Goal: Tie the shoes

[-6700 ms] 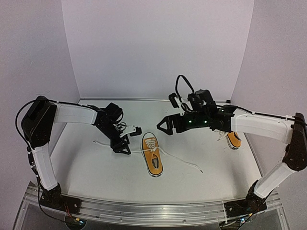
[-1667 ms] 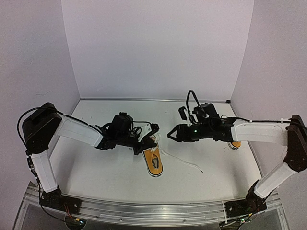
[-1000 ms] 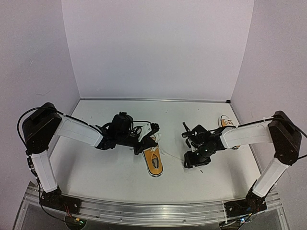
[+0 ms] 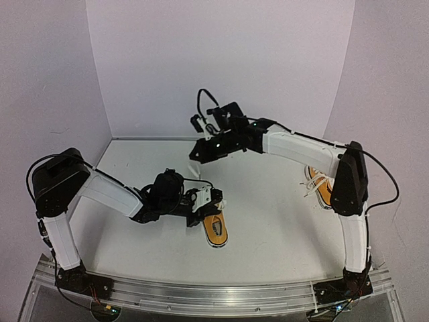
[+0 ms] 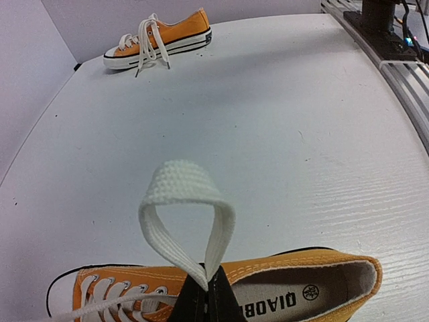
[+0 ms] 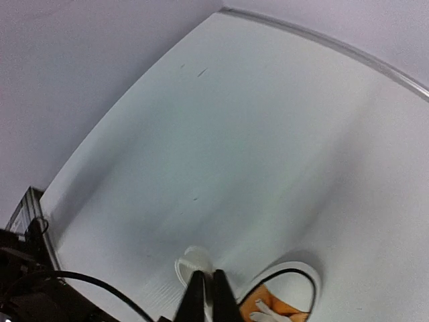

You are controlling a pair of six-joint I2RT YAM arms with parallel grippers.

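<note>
One orange shoe (image 4: 216,229) with a white toe cap lies in front of centre, toe pointing away from me. My left gripper (image 4: 216,200) hovers low over it, shut on a loop of its white lace (image 5: 188,201) that stands up from the jaws (image 5: 206,288) above the shoe's opening (image 5: 301,292). My right gripper (image 4: 193,154) is raised behind the shoe. In its wrist view the fingers (image 6: 206,285) stand close together on a small white fold of lace (image 6: 191,261), above the toe cap (image 6: 295,278). The other shoe (image 4: 324,188) (image 5: 161,37) lies at the right, laces loose.
Walls close off the white table at the back and both sides. The metal rail (image 5: 389,33) holding the arm bases runs along the near edge. The left arm's black cable (image 6: 80,282) hangs under my right gripper.
My right gripper rose from the table right of the shoe to high behind it, and the lace end that lay there is gone. The left gripper shifted slightly nearer, still holding its loop.
</note>
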